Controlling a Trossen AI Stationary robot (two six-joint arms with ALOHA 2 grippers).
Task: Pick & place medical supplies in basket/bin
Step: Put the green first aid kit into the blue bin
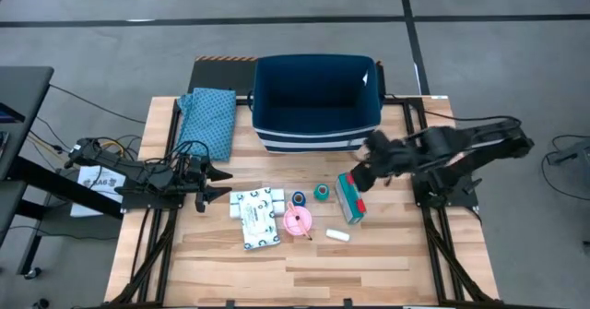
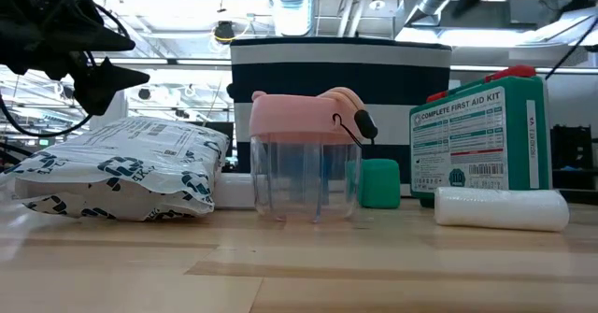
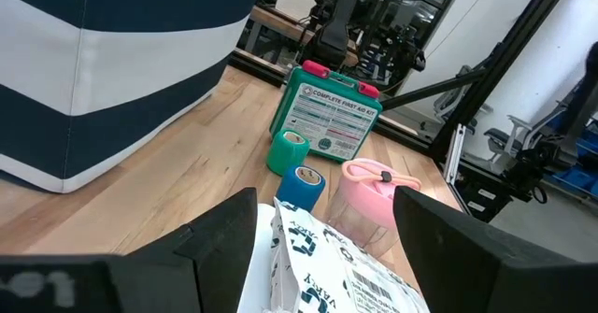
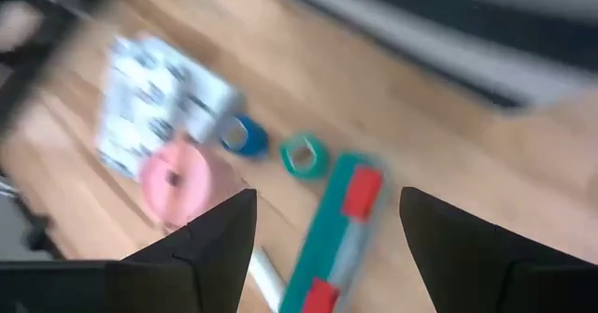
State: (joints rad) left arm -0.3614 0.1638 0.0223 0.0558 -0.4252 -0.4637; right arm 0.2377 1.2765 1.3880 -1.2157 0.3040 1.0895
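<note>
Wooden counter holds a first aid kit at 6 o'clock from the navy bin. Right end effector hovers open above it (rigid, light; grip narrow sides).

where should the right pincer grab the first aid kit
Grip the first aid kit across its long flat faces, coming straight down. It stands on a narrow edge with its red latches up, and the open right pincer is already close above it.
</note>
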